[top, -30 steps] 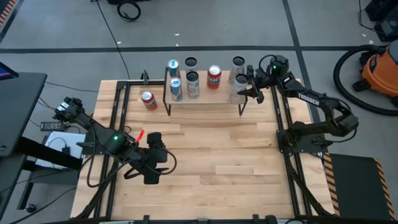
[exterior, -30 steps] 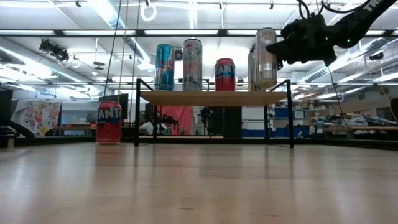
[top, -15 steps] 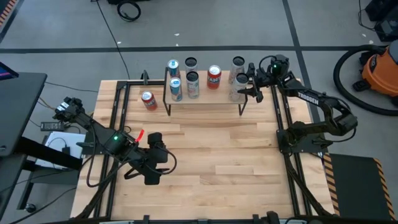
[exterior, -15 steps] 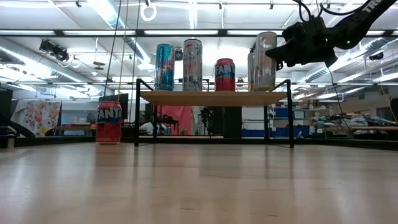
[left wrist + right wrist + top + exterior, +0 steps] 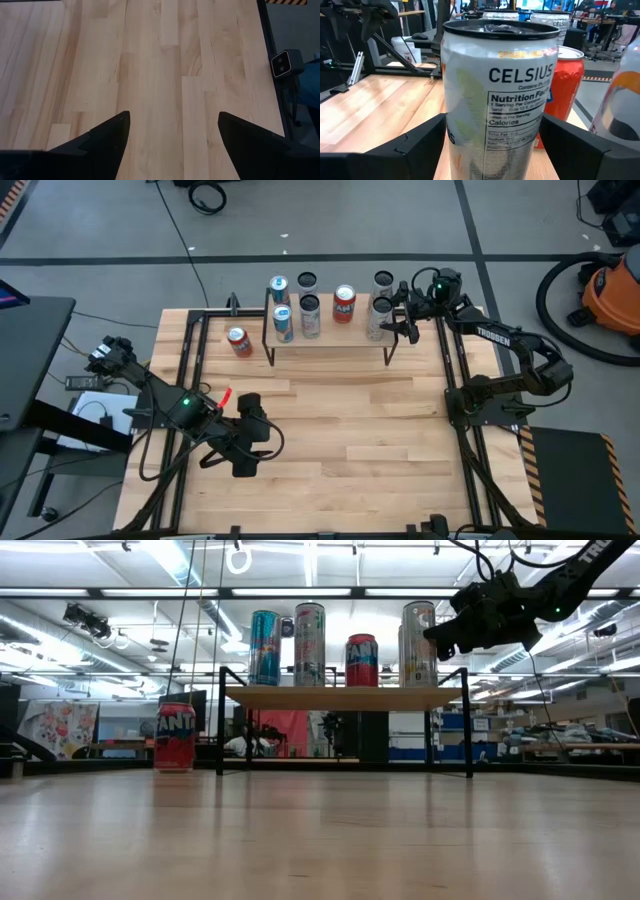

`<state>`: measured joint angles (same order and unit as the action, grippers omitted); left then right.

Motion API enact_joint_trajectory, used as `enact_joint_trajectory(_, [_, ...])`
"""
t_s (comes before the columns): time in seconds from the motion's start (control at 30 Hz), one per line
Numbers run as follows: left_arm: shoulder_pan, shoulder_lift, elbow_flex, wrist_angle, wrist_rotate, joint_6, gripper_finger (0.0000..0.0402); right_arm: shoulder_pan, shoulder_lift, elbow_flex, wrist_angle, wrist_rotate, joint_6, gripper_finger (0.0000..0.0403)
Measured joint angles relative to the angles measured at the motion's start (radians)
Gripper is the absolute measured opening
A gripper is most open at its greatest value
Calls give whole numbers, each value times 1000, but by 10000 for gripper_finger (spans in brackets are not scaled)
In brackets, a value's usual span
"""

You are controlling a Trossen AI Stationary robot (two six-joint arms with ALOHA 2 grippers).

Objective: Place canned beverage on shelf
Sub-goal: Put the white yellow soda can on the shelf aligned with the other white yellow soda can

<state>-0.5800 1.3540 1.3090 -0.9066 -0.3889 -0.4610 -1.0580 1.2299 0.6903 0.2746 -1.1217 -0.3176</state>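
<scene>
Where the shelf (image 5: 325,330) stands along the table's far edge, a light-wood board on thin black legs, the right tool (image 5: 392,323) is at its right end, fingers set on either side of a white Celsius can (image 5: 377,318). In the right wrist view the can (image 5: 497,100) fills the gap between both dark fingers (image 5: 395,150), upright, label facing the camera; the fingers appear spread just off its sides, and contact cannot be confirmed. In the low view the can's base (image 5: 418,632) meets the shelf board (image 5: 345,697).

Further items on the shelf, all upright:
- second white can (image 5: 383,281), just behind the Celsius can, toward the far edge;
- red can (image 5: 344,304), mid-shelf;
- silver can (image 5: 309,315) and another can (image 5: 306,282) behind it, left of centre;
- blue can (image 5: 283,323) and a second blue can (image 5: 278,288) behind it, at the shelf's left end.

Off the shelf: red Fanta can (image 5: 239,341), upright on the table (image 5: 340,430) beside the shelf's left legs, near the far-left corner.

Left tool (image 5: 243,463): waiting over the table's near-left area, fingers (image 5: 107,135) spread wide with bare wood between them, gripping nothing.
</scene>
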Motion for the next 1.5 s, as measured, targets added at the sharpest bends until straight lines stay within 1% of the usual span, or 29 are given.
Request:
enact_joint_trajectory(0.37, [0, 0, 0, 0, 0, 1, 314, -5, -31, -1, -3, 3, 20, 322])
enact_joint_trajectory(0.57, [0, 0, 0, 0, 0, 5, 314, 18, -31, -2, -3, 7, 36, 323])
enact_joint_trajectory(0.8, [1, 0, 0, 0, 0, 5, 314, 48, -31, -2, -3, 89, 24, 321])
enact_joint_trajectory(0.9, [1, 0, 0, 0, 0, 5, 314, 50, -31, -2, -4, 105, 22, 310])
enact_joint_trajectory(1.07, [1, 0, 0, 0, 0, 4, 314, 48, -31, -2, -10, 110, 28, 264])
enact_joint_trajectory(1.13, [1, 0, 0, 0, 0, 4, 314, 48, -32, -2, -17, 130, 28, 253])
enact_joint_trajectory(1.3, [1, 0, 0, 0, 0, 4, 314, 48, -33, 0, -43, 145, 28, 253])
enact_joint_trajectory(1.5, [1, 0, 0, -1, 0, 4, 314, 50, -67, -1, -80, 139, 33, 265])
